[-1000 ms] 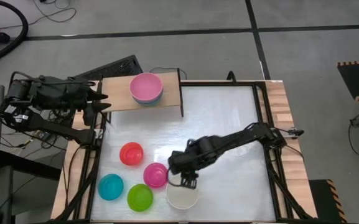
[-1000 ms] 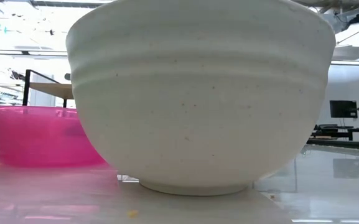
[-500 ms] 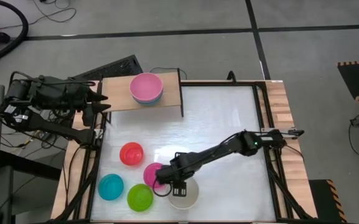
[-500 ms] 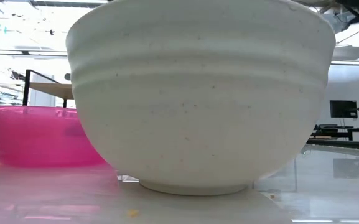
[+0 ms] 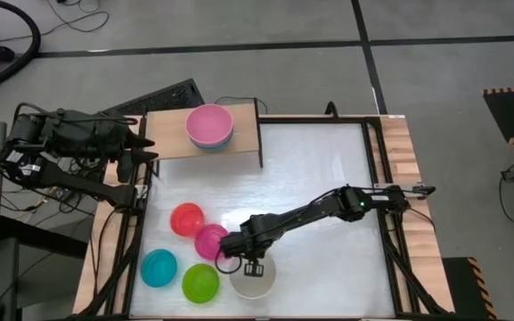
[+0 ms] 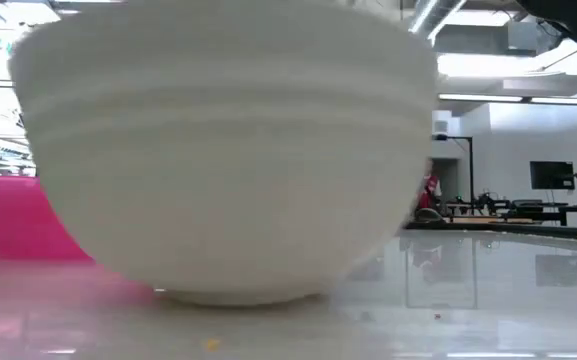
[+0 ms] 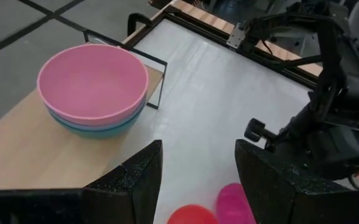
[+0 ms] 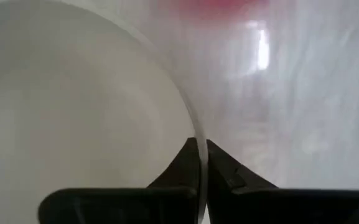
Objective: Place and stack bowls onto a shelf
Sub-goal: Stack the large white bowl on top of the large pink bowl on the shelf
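While right fingers (image 8: 199,163) pinch its rim, cream-white bowl (image 5: 253,277) looks plain, ridged outside; left fingers (image 7: 198,174) apart.

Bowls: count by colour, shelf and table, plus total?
On the shelf:
pink bowl: 1
blue-grey bowl under it: 1
On the table:
red bowl: 1
magenta bowl: 1
cyan bowl: 1
lime bowl: 1
white bowl, rim pinched in the right hand: 1
Total: 7 bowls in view
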`<action>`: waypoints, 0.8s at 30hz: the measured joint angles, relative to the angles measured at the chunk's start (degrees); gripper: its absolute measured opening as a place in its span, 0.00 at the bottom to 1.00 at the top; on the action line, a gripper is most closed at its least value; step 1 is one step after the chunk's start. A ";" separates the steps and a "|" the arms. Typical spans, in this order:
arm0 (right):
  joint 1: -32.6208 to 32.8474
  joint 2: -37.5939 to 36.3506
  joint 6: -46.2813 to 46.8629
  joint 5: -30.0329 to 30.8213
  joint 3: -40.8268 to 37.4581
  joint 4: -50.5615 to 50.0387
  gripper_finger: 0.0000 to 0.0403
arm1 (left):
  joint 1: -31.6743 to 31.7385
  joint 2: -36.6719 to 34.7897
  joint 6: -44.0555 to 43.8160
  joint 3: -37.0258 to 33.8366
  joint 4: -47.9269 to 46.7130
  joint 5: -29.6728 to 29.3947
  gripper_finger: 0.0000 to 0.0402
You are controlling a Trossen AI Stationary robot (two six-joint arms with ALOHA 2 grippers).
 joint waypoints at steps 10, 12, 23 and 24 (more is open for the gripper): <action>-2.91 -9.41 -7.05 -1.91 -0.13 -14.54 0.06 | -0.02 0.00 0.73 0.00 -0.26 -2.80 0.46; -5.53 -13.21 -7.49 -1.57 -0.09 -14.39 0.06 | -0.02 -0.02 0.75 0.00 -0.26 -3.25 0.46; -25.59 -29.29 -4.22 11.78 0.07 15.66 0.06 | -0.02 0.00 1.41 0.00 -0.22 -6.32 0.46; -27.69 -29.42 -3.15 11.81 0.11 19.69 0.06 | 0.00 0.00 1.40 0.00 -0.22 -6.49 0.46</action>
